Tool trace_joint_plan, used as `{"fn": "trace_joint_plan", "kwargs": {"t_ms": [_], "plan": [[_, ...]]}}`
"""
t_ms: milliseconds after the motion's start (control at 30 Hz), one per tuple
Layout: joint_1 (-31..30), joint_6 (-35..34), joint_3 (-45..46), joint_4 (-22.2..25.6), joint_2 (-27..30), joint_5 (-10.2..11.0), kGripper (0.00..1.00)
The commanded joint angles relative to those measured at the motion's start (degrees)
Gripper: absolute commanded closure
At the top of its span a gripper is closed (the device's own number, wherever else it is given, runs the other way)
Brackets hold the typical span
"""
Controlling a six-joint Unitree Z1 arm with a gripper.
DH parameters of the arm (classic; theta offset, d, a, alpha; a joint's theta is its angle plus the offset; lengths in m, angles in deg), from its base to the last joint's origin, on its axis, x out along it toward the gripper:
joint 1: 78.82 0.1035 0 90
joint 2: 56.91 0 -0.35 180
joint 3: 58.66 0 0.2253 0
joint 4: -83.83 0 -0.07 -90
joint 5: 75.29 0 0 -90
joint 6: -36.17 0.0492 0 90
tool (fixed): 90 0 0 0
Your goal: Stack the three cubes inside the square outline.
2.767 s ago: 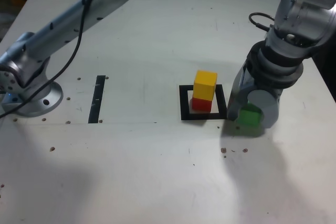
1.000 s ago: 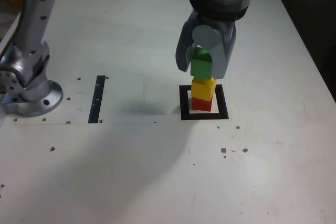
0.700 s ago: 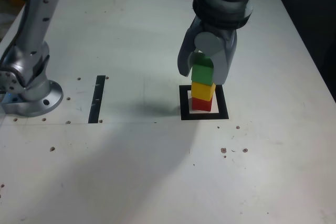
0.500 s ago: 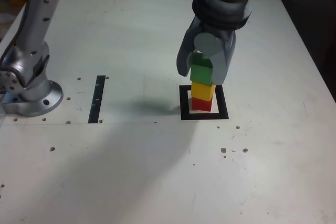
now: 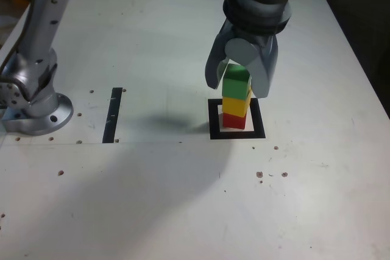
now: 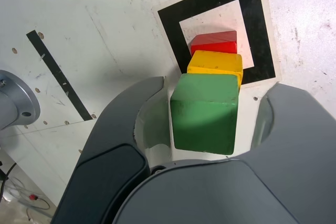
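Gripper (image 5: 239, 83) is open w/ a gap on each side of the green cube (image 5: 236, 81), mid-frame. Green sits on yellow cube (image 5: 236, 105), yellow on red cube (image 5: 233, 120), in the square outline (image 5: 213, 120). Gripper is right above the stack, so prob. go straight up.

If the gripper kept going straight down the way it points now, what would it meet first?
The green cube lies between the open gripper jaws, so the palm would probably press on it first, atop the yellow cube and red cube. Depth is unclear.
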Motion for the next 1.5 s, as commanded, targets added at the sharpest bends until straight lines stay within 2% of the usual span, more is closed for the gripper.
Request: {"fn": "trace_joint_plan", "kwargs": {"t_ms": [0,200,400,600,733,833,1033,1267,1467], "plan": [[0.2,0.0,0.0,0.6,0.0,0.3,0.01],[0.2,-0.4,0.1,1.4,3.2,0.5,0.01],[0.3,-1.1,4.0,1.8,11.6,1.1,0.01],[1.8,-1.7,14.9,1.6,21.2,1.2,0.01],[3.3,-2.7,26.3,-0.7,26.4,-0.3,0.01],[4.1,-3.4,34.6,-4.7,27.9,-1.3,0.01],[4.7,-4.4,46.7,-10.8,28.9,-1.5,0.01],[8.4,-3.9,56.3,-15.0,29.7,-1.9,0.01],[10.4,-2.5,59.7,-17.7,31.4,-2.7,0.01]]}}
